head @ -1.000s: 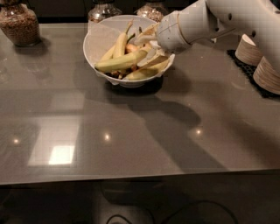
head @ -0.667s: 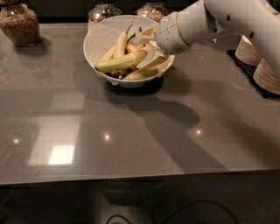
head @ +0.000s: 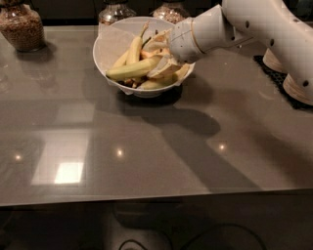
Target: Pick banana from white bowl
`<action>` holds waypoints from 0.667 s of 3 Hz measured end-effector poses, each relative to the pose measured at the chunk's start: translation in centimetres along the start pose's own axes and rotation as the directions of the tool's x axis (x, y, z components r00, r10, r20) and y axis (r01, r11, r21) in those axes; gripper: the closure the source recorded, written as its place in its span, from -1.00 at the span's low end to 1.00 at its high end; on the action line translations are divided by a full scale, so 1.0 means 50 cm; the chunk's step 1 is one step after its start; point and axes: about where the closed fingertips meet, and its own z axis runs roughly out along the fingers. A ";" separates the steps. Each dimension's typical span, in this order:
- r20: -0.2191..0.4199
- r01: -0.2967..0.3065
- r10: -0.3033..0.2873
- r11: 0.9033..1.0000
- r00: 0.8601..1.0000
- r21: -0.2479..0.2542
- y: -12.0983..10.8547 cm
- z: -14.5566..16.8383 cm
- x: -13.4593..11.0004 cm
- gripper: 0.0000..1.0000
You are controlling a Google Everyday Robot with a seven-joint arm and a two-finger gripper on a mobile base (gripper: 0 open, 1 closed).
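Camera view: gripper [head: 164, 59] inside bowl [head: 104, 38], at near end of banana [head: 132, 70]; long axis runs away leftward. Grip: not yet.

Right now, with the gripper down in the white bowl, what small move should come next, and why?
Probably a small move further left, then closing the fingers. The gripper sits inside the white bowl at the right end of the banana, which lies on top of the other bananas; it is not gripped yet.

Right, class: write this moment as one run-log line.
stage: grasp attempt | claw: inside white bowl, at one end of banana | banana: lying in bowl among other bananas, not lifted | jars: behind bowl
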 end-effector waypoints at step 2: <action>0.029 -0.004 0.004 1.000 1.000 0.005 -0.004 0.022 -0.006 0.38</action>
